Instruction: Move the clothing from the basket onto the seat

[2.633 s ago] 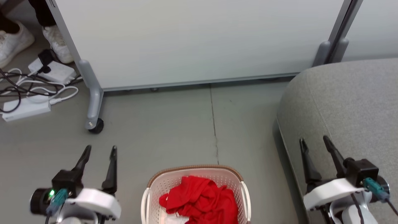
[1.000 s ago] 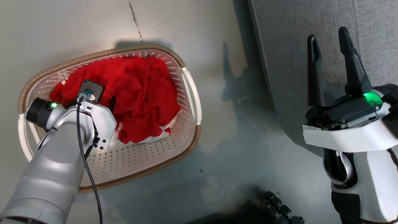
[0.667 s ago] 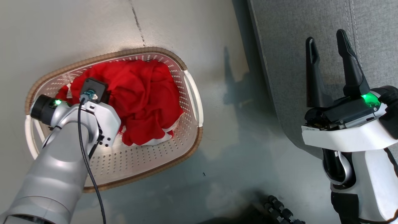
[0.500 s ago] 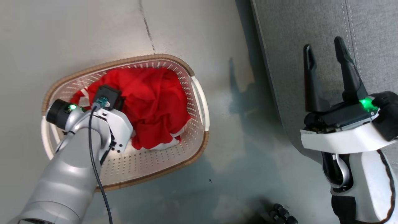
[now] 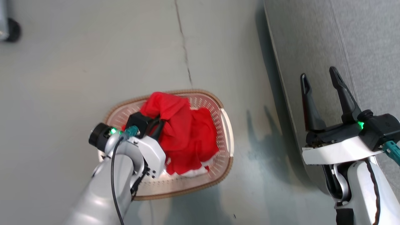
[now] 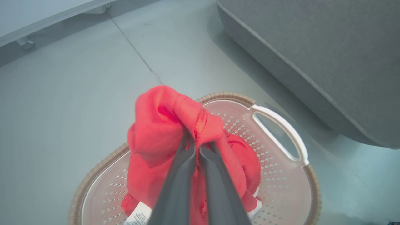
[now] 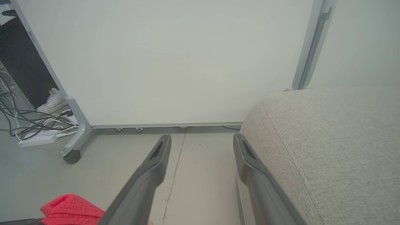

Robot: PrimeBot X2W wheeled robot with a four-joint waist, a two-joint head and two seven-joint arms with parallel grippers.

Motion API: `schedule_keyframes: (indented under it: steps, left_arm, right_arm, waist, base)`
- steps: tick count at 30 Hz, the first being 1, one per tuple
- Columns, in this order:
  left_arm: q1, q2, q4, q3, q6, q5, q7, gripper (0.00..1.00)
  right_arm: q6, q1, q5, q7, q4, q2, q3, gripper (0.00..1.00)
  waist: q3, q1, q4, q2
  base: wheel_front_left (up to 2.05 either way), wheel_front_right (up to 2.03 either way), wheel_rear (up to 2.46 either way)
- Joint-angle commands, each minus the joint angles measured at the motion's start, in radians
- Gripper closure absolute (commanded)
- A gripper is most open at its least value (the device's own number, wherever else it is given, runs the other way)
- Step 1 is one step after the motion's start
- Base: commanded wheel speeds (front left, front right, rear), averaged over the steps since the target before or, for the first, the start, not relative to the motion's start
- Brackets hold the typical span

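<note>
The red clothing [image 5: 187, 134] lies bundled in the cream perforated basket [image 5: 179, 189] on the floor. My left gripper [image 5: 159, 122] reaches down into the basket. In the left wrist view its fingers [image 6: 184, 162] are shut on a fold of the clothing [image 6: 156, 125], which is drawn up into a peak above the basket's brown rim [image 6: 225, 95]. A white panel shows at the bundle's lower edge. My right gripper [image 5: 318, 73] stands open and holds nothing, over the edge of the grey seat [image 5: 359, 47]. The right wrist view shows its open gripper [image 7: 201, 137] beside the seat [image 7: 328, 140].
A pale grey partition panel [image 7: 172, 62] on a caster [image 7: 72, 156] stands beyond the floor strip. Cables and power strips [image 7: 34, 134] and a person's white shoe [image 7: 51, 100] lie at its left. The seat [image 6: 312, 47] rises just right of the basket.
My left gripper has shut on the clothing and drawn a fold of it upward. The head camera has shifted, so the basket sits lower in view. The right gripper stays open.
</note>
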State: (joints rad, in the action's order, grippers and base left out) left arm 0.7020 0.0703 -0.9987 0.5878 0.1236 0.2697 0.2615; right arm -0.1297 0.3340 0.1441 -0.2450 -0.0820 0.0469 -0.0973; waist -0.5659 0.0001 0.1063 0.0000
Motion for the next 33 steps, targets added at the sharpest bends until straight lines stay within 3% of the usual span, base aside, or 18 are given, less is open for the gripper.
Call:
schedule_keyframes:
  steps: [1, 7, 24, 33]
  left_arm:
    - [-0.019, 0.001, 0.018, -0.007, 0.007, 0.011, 0.005, 1.0]
    - [-0.141, 0.026, 0.221, -0.065, -0.004, 0.053, 0.005, 1.0]
    - [-0.363, 0.081, 0.67, -0.224, -0.053, 0.115, 0.005, 1.0]
    - [-0.441, 0.09, 0.791, -0.233, -0.061, 0.133, 0.001, 1.0]
  right_arm:
    - [-0.002, -0.013, -0.01, 0.008, -0.003, 0.007, 0.008, 0.0]
    - [-0.002, -0.069, -0.014, 0.048, -0.014, 0.007, 0.021, 0.0]
    - [-0.002, -0.197, -0.002, 0.105, -0.012, 0.007, 0.046, 0.0]
    - [-0.002, -0.255, 0.009, 0.12, -0.017, 0.007, 0.047, 0.0]
  waist:
    - [0.075, -0.0001, -0.052, 0.0]
    - [0.204, -0.0001, -0.097, 0.0]
    - [0.411, -0.0001, -0.157, 0.0]
    - [0.499, -0.0001, -0.164, 0.0]
  base:
    - [0.0, 0.0, 0.0]
    - [0.0, 0.0, 0.0]
    - [0.0, 0.0, 0.0]
    - [0.0, 0.0, 0.0]
